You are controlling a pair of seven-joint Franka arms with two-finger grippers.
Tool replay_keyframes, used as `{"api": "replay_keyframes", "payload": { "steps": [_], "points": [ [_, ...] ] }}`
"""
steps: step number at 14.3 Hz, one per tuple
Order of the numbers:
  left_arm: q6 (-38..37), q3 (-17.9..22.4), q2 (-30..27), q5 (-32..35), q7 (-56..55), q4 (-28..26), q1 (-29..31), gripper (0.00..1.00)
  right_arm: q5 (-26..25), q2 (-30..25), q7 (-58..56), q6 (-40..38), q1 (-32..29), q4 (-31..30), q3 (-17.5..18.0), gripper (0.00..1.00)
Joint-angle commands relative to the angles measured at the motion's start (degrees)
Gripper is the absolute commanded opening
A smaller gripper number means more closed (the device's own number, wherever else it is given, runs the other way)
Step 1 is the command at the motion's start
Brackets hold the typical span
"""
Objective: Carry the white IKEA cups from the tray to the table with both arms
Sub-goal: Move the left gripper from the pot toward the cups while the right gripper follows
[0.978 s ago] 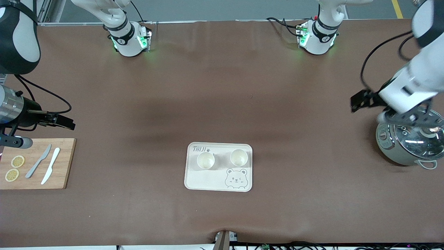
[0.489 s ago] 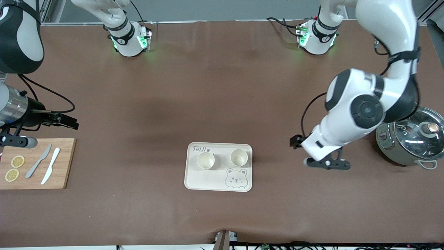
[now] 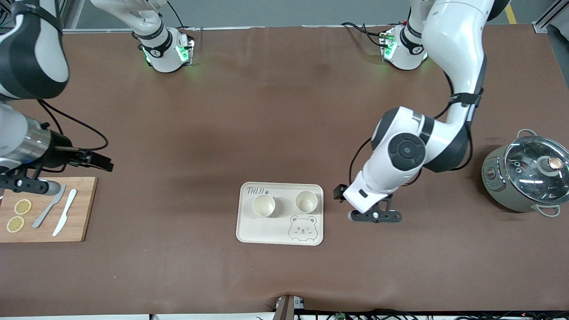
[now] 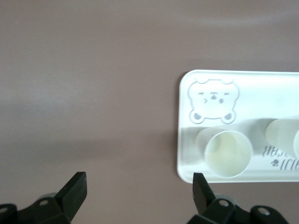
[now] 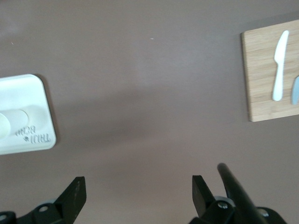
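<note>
Both white IKEA cups (image 3: 284, 203) stand on the tray (image 3: 249, 231) at mid-bench (image 3: 284, 124). The left gripper (image 3: 375, 216) has swung from the pot (image 3: 526, 180) to just beside the tray, fingers wide, empty: approach underway. The right gripper (image 3: 95, 161) advances quickly above the cutting board's (image 3: 84, 209) edge, fingers wide, empty.

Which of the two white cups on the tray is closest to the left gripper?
The cup toward the left arm's end of the tray; the left gripper hovers beside that end. The other cup sits farther along.
</note>
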Motion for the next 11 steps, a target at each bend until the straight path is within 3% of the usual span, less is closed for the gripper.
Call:
{"api": "replay_keyframes", "payload": {
  "steps": [1, 8, 11],
  "points": [
    [3.3, 0.8, 3.3, -0.5, -1.5, 1.9, -1.9, 1.0, 0.5, 1.5, 8.6, 3.4, 5.8, -0.1, -0.3, 1.0],
    [13.1, 1.8, 10.1, -0.3, -5.3, 1.9, -5.9, 1.0, 0.5, 10.2, 21.5, 18.0, 15.9, 0.1, -0.2, 1.0],
    [16.8, 4.8, 12.2, -0.3, -7.7, 1.8, -9.5, 1.0, 0.3, 13.5, 24.3, 22.2, 18.6, 0.2, -0.3, 1.0]
  ]
}}
